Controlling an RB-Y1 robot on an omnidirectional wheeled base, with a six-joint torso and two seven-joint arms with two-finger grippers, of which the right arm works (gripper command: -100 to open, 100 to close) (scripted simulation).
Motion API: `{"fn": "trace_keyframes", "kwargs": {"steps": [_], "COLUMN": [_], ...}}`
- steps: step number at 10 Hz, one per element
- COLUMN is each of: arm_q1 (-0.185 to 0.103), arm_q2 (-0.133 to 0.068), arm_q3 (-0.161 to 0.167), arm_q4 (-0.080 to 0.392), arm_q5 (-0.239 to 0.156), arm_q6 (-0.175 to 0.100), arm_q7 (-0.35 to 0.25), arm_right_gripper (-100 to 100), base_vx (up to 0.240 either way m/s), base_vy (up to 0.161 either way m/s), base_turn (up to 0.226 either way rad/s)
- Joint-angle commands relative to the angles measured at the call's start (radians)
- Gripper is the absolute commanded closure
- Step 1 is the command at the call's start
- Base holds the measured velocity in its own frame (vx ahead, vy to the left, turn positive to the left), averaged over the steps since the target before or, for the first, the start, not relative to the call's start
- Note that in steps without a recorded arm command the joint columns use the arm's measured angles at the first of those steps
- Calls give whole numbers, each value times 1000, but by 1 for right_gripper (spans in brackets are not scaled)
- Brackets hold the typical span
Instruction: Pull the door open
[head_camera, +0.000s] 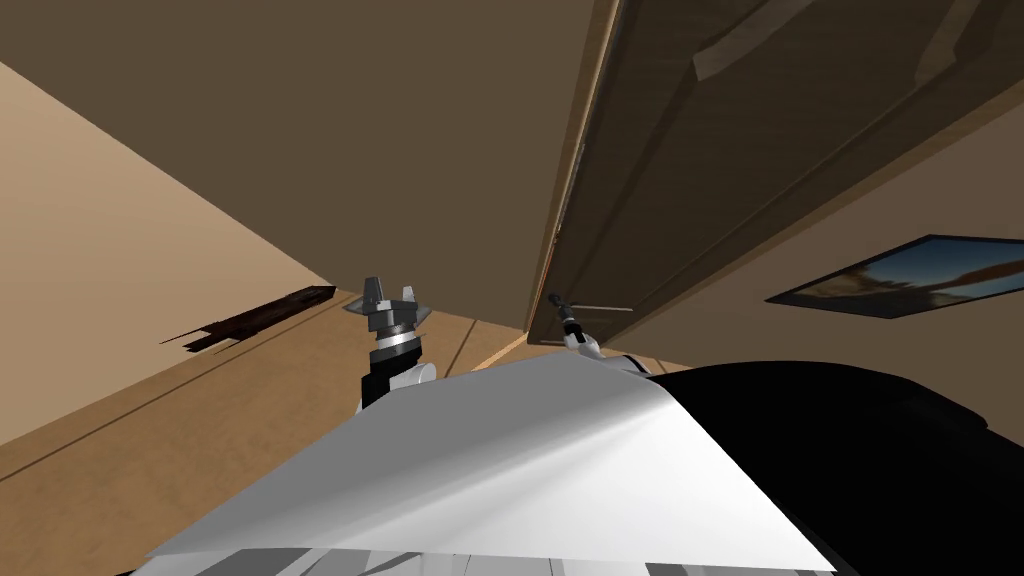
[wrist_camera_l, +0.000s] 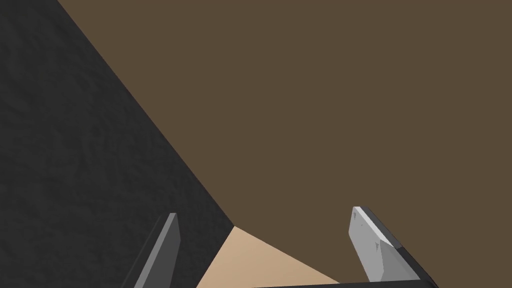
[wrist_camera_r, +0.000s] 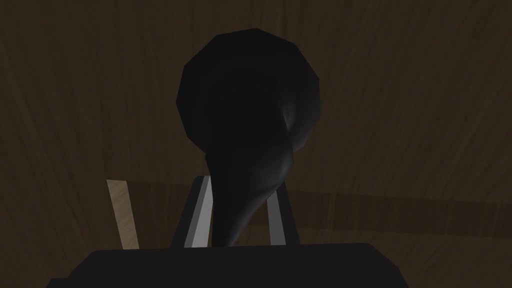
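A dark brown panelled door (head_camera: 760, 150) stands in a lighter wooden frame (head_camera: 568, 180) right of the brown wall. My right gripper (head_camera: 556, 303) reaches to the door's handle. In the right wrist view the dark door handle (wrist_camera_r: 250, 130), a round black knob with a tapering lever, rises between the fingers (wrist_camera_r: 199, 215), and my right gripper (wrist_camera_r: 239, 215) is shut on its narrow end, against the dark wood door (wrist_camera_r: 425, 125). My left gripper (head_camera: 391, 297) hangs open in front of the brown wall, its fingers (wrist_camera_l: 375, 245) wide apart around nothing.
A brown wall (head_camera: 300, 130) faces me left of the door. A tan wall (head_camera: 90, 260) runs along my left with a dark flat object (head_camera: 255, 318) at its foot on the wooden floor (head_camera: 160, 450). A framed picture (head_camera: 905, 275) hangs right of the door.
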Motion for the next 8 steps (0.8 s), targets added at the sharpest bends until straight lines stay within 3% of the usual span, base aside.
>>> {"fn": "trace_keyframes", "kwargs": {"steps": [1,2,8], "arm_q1": [6,3,35], "arm_q2": [-8,-5,-44], "arm_q3": [13,8,88], "arm_q4": [-11,-6,-27], "arm_q5": [8,5,48], "arm_q6": [-3,-1,-48], "arm_q7": [-16,-11,-99], "arm_right_gripper": [100,100,100], "base_vx": [-226,-100,-230], "base_vy": [-37,-17,-72], "base_turn": [95,27,103]}}
